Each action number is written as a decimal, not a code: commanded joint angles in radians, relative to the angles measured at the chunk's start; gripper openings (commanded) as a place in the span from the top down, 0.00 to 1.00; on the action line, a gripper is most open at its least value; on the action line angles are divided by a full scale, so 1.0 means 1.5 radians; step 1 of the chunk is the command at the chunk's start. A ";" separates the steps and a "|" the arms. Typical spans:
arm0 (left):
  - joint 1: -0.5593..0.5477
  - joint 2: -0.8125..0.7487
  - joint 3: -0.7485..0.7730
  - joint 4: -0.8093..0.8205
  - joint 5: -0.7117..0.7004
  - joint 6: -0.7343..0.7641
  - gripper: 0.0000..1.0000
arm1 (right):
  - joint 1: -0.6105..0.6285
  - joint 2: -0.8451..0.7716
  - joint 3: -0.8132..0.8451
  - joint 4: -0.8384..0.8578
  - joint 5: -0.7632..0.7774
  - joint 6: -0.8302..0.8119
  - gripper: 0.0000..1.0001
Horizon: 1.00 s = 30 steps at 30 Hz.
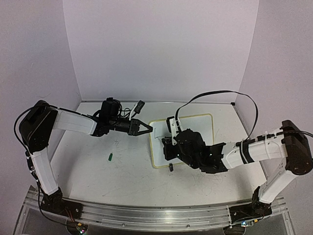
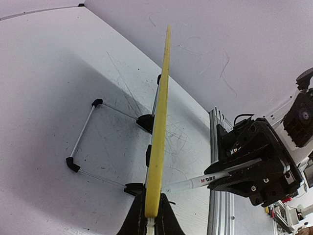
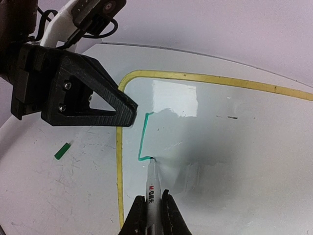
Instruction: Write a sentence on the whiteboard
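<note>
On the white desk (image 1: 122,176), with the left tool (image 2: 152,215) clamping the edge of the whiteboard (image 3: 234,161), we should press the marker (image 3: 150,177) gripped in the right tool (image 3: 151,208) lightly, extending the green stroke (image 3: 143,137) evenly.

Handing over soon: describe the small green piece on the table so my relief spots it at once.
Find the central whiteboard. Left of it, past the left gripper clamping its edge and toward the near edge of the table, lies the green piece, likely a marker cap. It is the only loose green thing there.
</note>
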<state>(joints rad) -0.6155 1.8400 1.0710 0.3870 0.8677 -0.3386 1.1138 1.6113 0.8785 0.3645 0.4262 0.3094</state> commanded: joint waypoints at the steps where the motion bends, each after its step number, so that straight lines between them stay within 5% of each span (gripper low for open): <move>1: -0.009 -0.015 -0.004 0.015 0.015 0.004 1.00 | -0.004 -0.029 -0.018 -0.020 0.039 0.018 1.00; 10: -0.009 -0.013 -0.003 0.015 0.017 0.004 1.00 | -0.005 -0.066 -0.042 0.043 -0.027 -0.023 1.00; 30: -0.009 -0.016 -0.005 0.015 0.018 0.005 1.00 | -0.015 -0.032 -0.010 0.066 0.009 -0.028 1.00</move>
<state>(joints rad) -0.6163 1.8400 1.0710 0.3874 0.8688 -0.3382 1.0949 1.5471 0.8181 0.4259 0.4142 0.2782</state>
